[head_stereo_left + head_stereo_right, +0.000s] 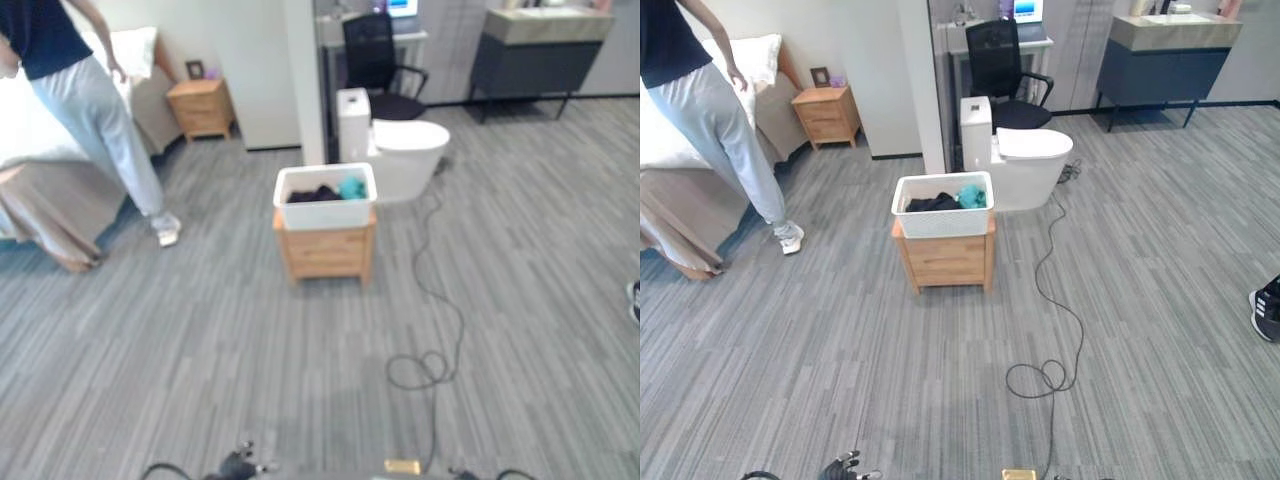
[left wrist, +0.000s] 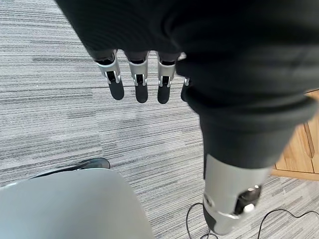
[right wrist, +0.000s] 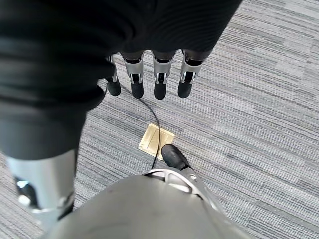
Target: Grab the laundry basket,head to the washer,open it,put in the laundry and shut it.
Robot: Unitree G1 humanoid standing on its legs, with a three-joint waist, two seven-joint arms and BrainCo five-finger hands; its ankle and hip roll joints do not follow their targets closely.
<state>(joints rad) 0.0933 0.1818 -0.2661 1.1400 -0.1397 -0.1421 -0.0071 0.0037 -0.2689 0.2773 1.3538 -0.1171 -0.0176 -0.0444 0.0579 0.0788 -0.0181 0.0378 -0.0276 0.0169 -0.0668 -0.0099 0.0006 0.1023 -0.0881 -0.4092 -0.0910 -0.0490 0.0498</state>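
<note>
Nearest the robot, both hands hang down over the bare grey floor [image 1: 840, 380]: the left hand [image 2: 139, 79] and the right hand [image 3: 154, 77] each have straight, relaxed fingers and hold nothing, which fits a walk toward the pick-up with the grasp not yet begun. Further off, near the middle of the room, the white laundry basket [image 1: 942, 206] sits on a low wooden nightstand [image 1: 945, 258], raised to an easy reach, with dark and teal clothes [image 1: 950, 199] inside. Beyond it stands a white toilet [image 1: 1025, 160]; far left, a person [image 1: 715, 110] stands by the bed [image 1: 680, 170]
</note>
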